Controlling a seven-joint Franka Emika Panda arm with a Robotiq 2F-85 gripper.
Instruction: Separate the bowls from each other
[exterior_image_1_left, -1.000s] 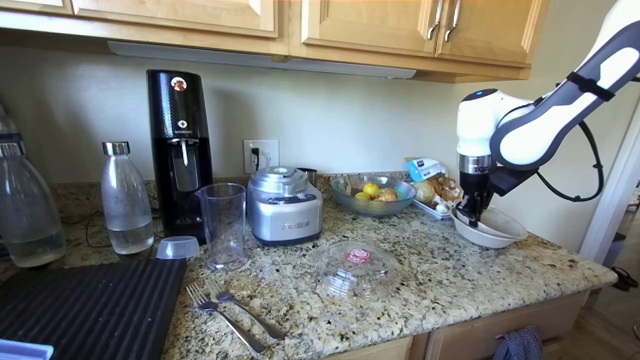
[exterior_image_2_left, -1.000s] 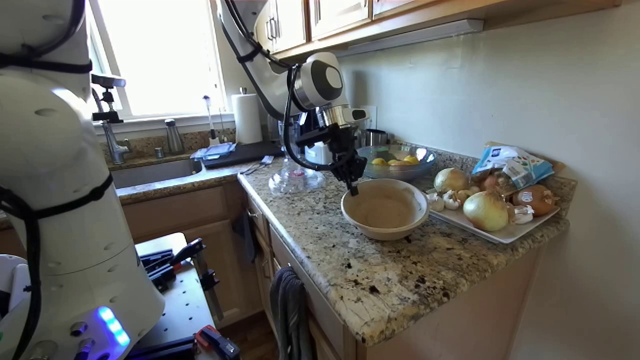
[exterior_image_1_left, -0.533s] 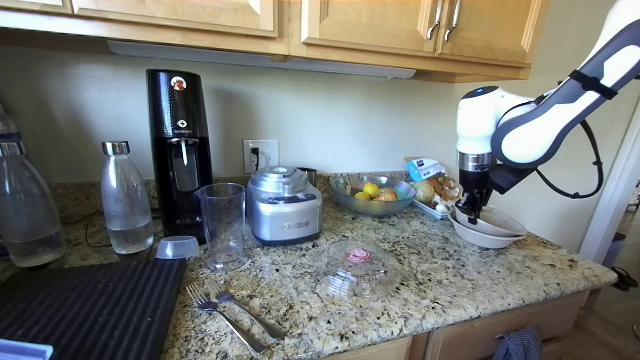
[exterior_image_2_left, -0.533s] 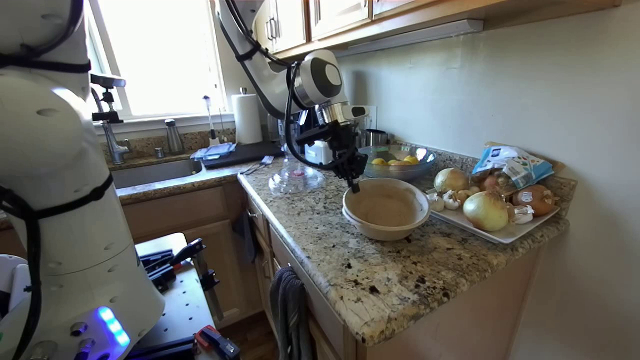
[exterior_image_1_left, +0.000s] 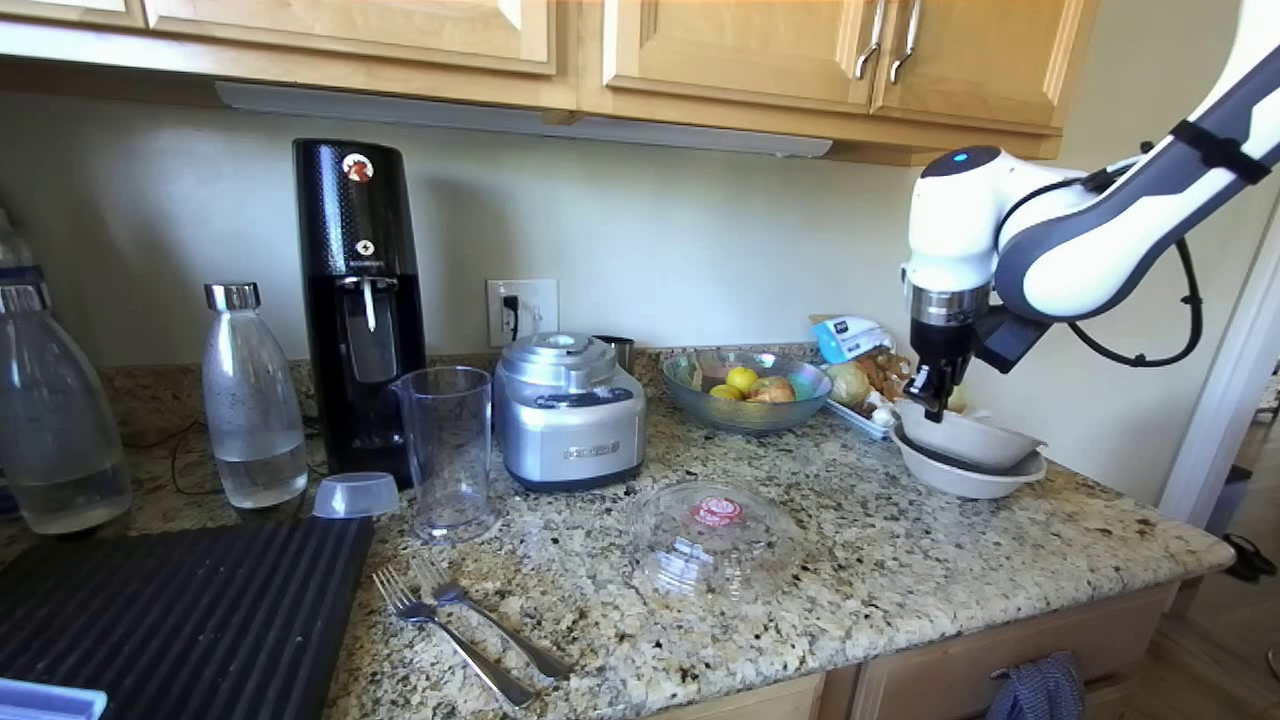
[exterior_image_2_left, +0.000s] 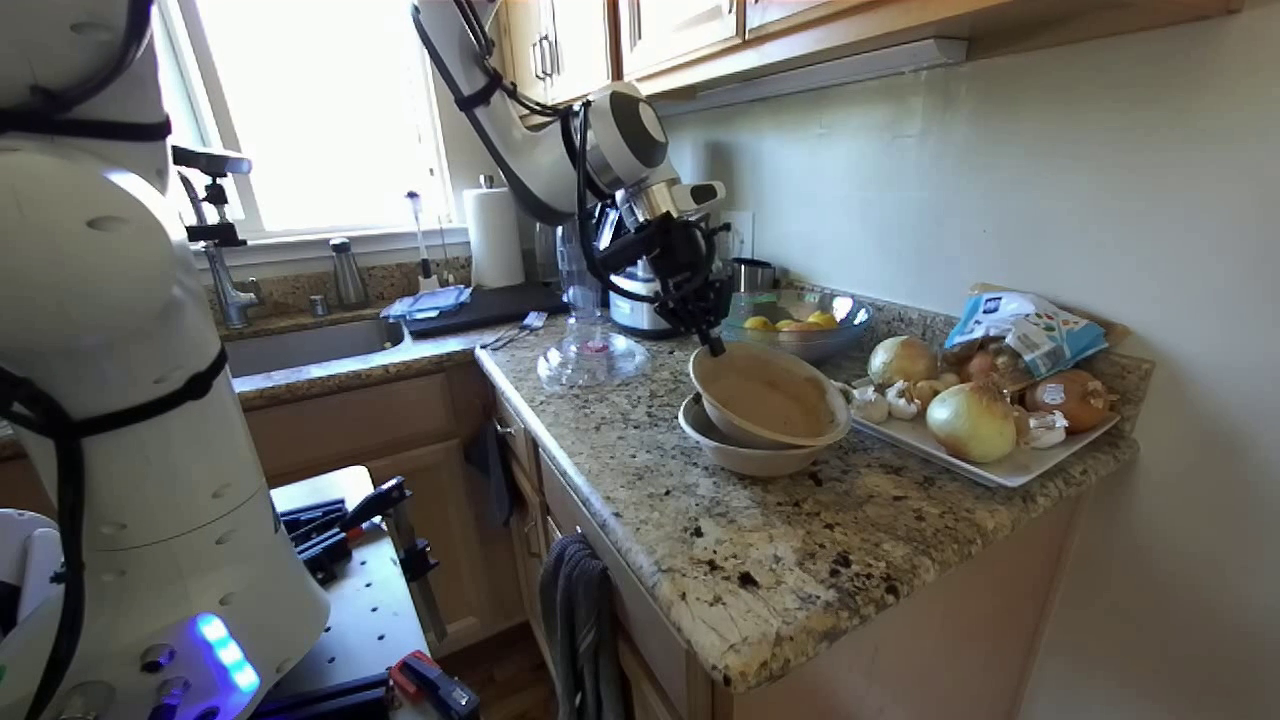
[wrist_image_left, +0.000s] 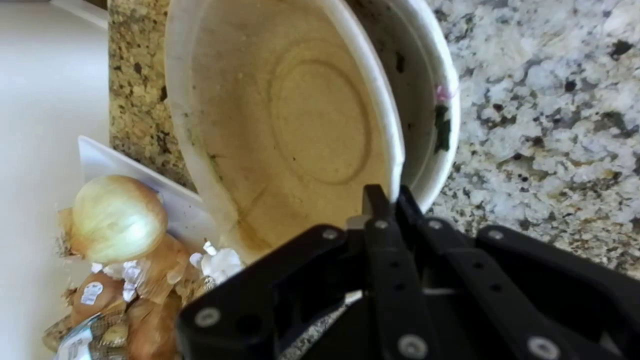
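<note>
The upper bowl (wrist_image_left: 287, 120) hides much of the lower bowl (wrist_image_left: 424, 90), both cropped in the wrist view.

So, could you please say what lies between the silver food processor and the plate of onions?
The glass bowl with yellow fruit, as an exterior view shows.

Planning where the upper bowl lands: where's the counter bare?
Speckled granite counter looks bare between the round clear dish and lower round white bowl, and, in an exterior view, from that bowl to the near corner. Along the pale wall, the white rectangular onion plate and glass fruit bowl crowd it.
</note>
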